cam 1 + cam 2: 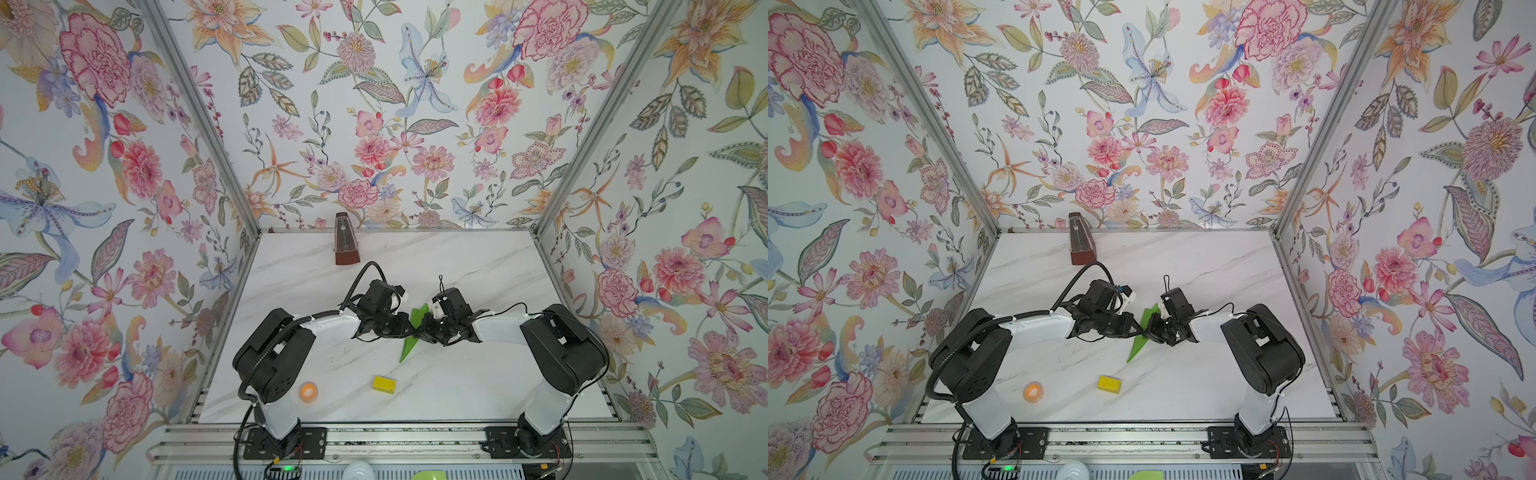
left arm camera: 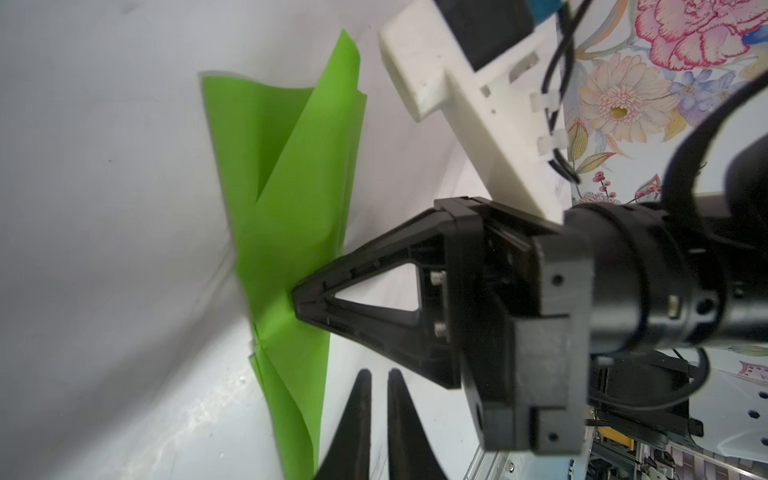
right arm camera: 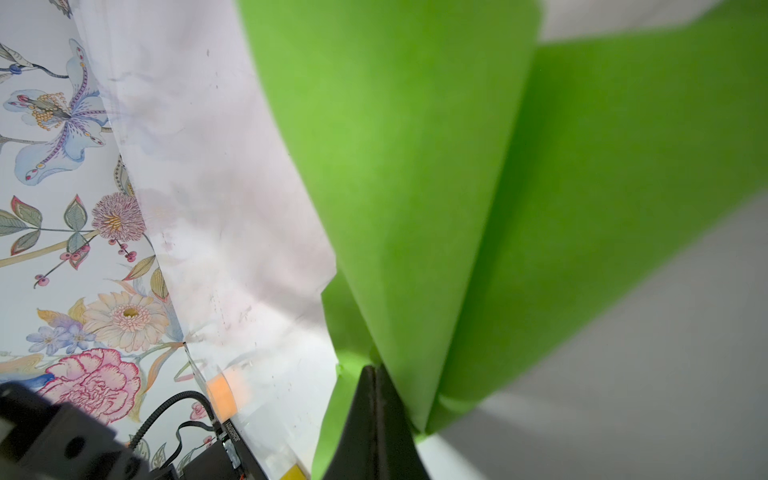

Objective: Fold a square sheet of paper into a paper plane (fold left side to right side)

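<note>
Narrow lime-green folded paper plane (image 1: 409,347) sits mid-table over the white marble tabletop (image 1: 457,270), between the two arms.
- Long axis runs far-to-near, slightly askew. The wide end is toward the back wall and the pointed end toward the front edge.
- It seems to stand on its folded edge rather than lie flat. Whether the point touches the marble I cannot tell.

Right gripper (image 2: 296,305): clenched on the plane's mid-length, biting the folded edge from the right-arm side.

Left gripper (image 2: 378,378): fingers drawn almost together with a thin slit between them, and nothing in the slit. The paper stands just beside these tips, on their flank and not between them.

Both grippers meet at the paper's middle, so neither arm is much nearer. Only the right one has it. My guess is that any next crease or wing-spread turns on the left tips coming square onto that upright face.

Views:
- Both top views show the dart's lie and both arms, but the gripper bodies hide the bite.
- The left wrist view shows the pinch plainly, and the layers splaying at the wide end.
- The right wrist view is mostly green: two flaps parting from the black fingers (image 3: 365,415).

Off to the near side, well apart from the plane: a small yellow block (image 1: 384,384) and an orange-and-white roll (image 1: 308,392). A brown metronome (image 1: 345,241) stands by the back wall.
</note>
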Controlling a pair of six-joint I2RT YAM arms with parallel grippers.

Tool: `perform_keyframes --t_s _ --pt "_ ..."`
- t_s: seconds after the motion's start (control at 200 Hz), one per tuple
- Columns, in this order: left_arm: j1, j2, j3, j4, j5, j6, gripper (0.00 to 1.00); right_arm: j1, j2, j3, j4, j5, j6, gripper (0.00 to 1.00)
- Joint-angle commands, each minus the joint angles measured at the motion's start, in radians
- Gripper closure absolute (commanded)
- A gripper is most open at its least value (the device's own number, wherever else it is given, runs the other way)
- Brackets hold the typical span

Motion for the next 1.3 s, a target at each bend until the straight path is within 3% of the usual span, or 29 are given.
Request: perform_keyframes --t_s 0.0,0.255,0.38,0.931,1.296 --pt "-0.005 0.060 0.015 0.041 0.048 -0.028 0.90 -0.009 0.058 -0.041 -0.120 0.127 0.006 1.00" --pt "-0.010 0.106 -0.005 0.024 0.032 -0.017 0.92 -0.010 0.061 -0.035 -0.129 0.128 0.007 1.00" --pt "-0.012 0.115 0.010 -0.094 -0.049 0.041 0.92 -0.013 0.059 -0.035 -0.139 0.132 0.002 1.00" --pt "0.014 0.132 0.039 -0.299 -0.192 0.170 0.93 -0.014 -0.042 -0.067 -0.303 0.190 -0.065 1.00" --pt "0.041 0.171 0.101 -0.339 -0.220 0.214 0.94 0.036 -0.068 -0.091 -0.346 0.173 -0.067 1.00"
